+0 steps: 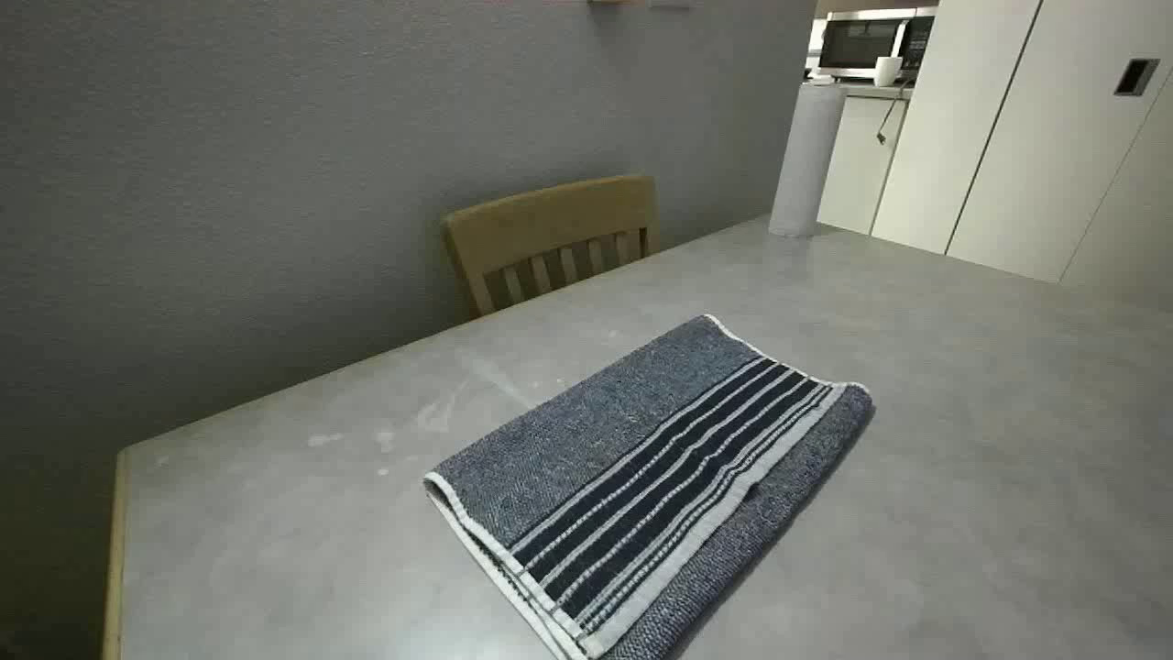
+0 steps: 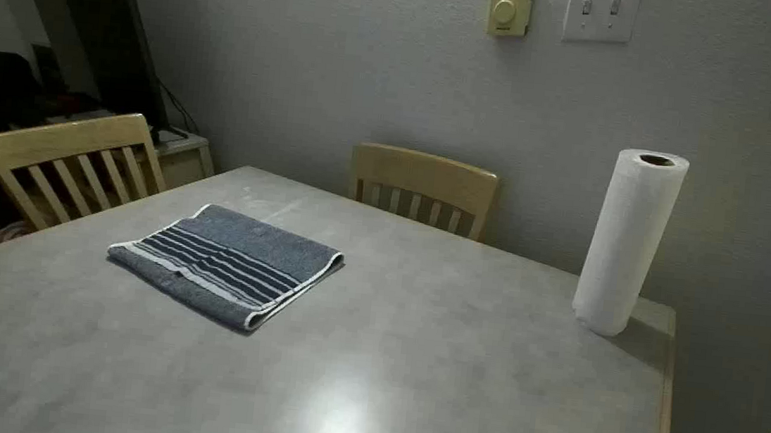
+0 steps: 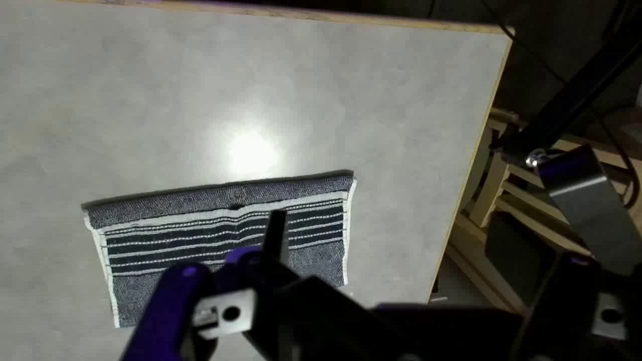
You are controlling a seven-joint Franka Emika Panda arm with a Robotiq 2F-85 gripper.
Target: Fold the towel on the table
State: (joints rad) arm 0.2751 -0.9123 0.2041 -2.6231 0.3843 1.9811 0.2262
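The blue-grey towel point(image 1: 596, 422) lies flat on the light grey table point(image 1: 990, 477), doubled over into a rectangle. Its dark and white striped band faces up, next to a rounded grey fold along one long side. White-trimmed layers show at a short end in both exterior views, where the towel point(image 2: 270, 241) rests away from the table's edges. My gripper point(image 3: 391, 228) appears only in the wrist view, above the tabletop. Its fingers stand wide apart with nothing between them; the left one overlaps the towel point(image 3: 170, 243) in that picture and hides part of it.
A white paper roll point(image 2: 630, 247) stands upright near a table corner. Wooden chairs point(image 2: 424, 178) point(image 2: 73, 158) sit against two sides of the table, and a grey wall point(image 1: 321, 183) rises behind. Past the table edge in the wrist view is a dark pole point(image 3: 577, 90).
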